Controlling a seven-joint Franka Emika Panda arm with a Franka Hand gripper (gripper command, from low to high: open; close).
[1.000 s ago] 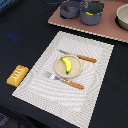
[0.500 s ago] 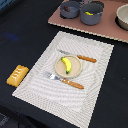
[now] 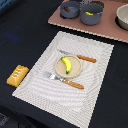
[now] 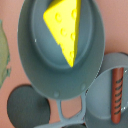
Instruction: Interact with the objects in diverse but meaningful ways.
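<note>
The cheese [image 4: 64, 31] lies inside a grey pot [image 4: 30, 60], which the wrist camera looks straight down into, so the arm seems posed above it to reach in or inspect. The sausage [image 4: 116, 95] lies in a neighbouring pot at five o'clock. On the placemat [image 3: 95, 90], the banana [image 3: 66, 64] rests on the plate [image 3: 57, 70], served between fork [image 3: 65, 80] and knife [image 3: 80, 56]; bread [image 3: 17, 75] sits at nine o'clock. The end effector is unseen, so its state cannot be told.

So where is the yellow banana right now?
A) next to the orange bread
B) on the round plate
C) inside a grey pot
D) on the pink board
B: the banana lies in the middle of the round plate, with the fork and knife on either side.
</note>
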